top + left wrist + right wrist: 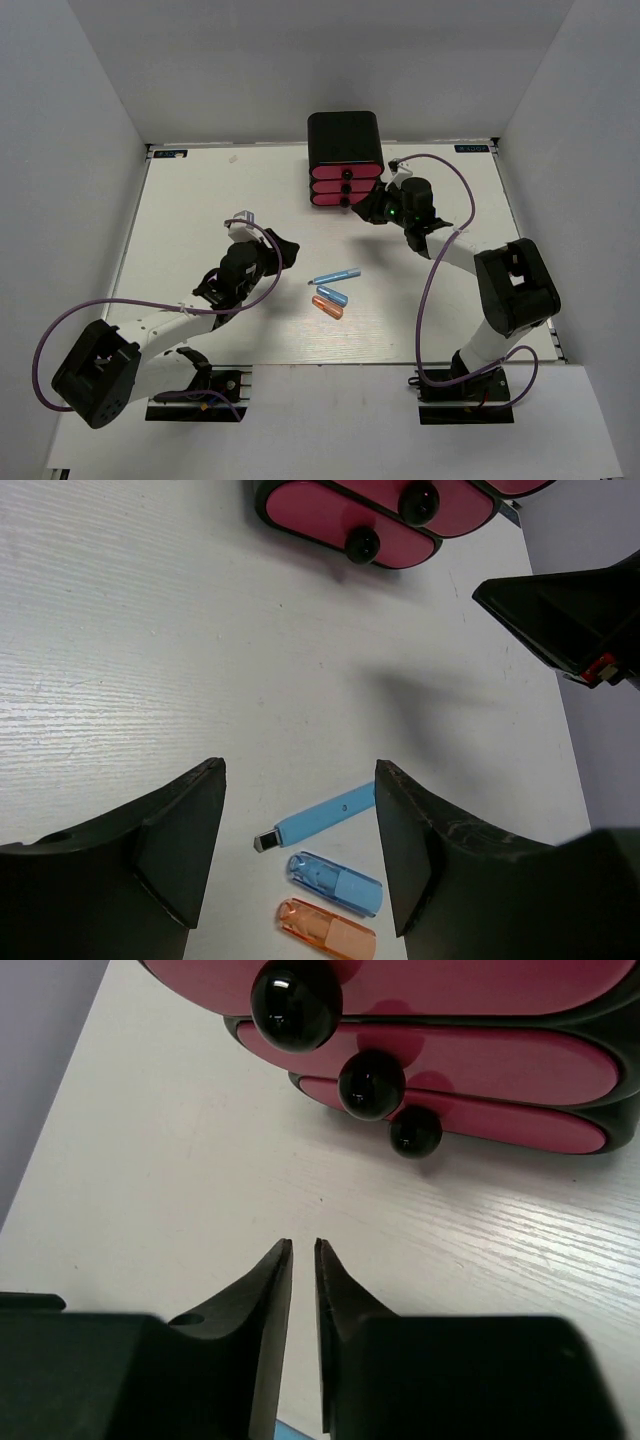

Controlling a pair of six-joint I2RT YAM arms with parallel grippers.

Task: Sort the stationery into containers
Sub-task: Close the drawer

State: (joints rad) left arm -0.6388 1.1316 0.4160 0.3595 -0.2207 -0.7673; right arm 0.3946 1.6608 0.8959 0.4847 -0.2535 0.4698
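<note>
Plastic blue pen (318, 818) looks light, stiff, probably slick; grip mid-barrel. Left gripper (300, 770) is spread; right gripper (303, 1248) nearly pressed together, empty.

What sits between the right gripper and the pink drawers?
Nothing: only bare white table separates the right gripper from the pink drawers, clearest in the right wrist view.

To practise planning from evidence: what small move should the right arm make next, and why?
Probably open the right pincer and ease it toward a black knob: all three pink drawers look closed, and its jaws stand almost shut, short of them.
</note>
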